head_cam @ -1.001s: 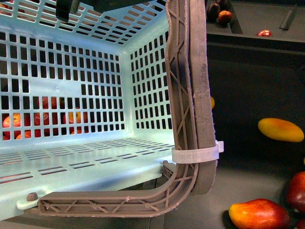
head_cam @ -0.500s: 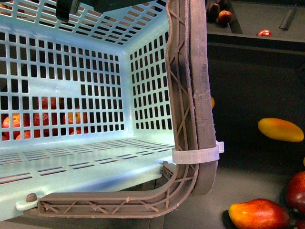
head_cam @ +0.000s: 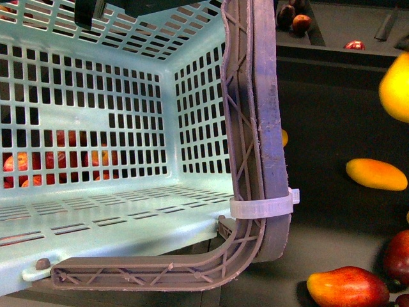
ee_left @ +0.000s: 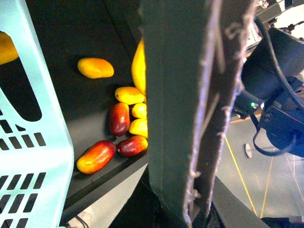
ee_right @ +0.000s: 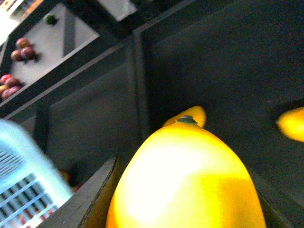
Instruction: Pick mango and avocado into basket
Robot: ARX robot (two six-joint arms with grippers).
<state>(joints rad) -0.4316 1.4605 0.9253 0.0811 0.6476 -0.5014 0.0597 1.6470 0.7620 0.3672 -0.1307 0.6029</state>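
Held: mango, pinched in right claw, high above bench for transfer to basket beside claw. Left claw: unseen, cannot tell.

Front view: one teal basket, one brown handle, one white zip tie, one bright-yellow mango at frame edge. Left wrist view, loose beside basket: four yellow fruits, three red-blushed mangoes (one more yellow piece half hidden behind basket wall).
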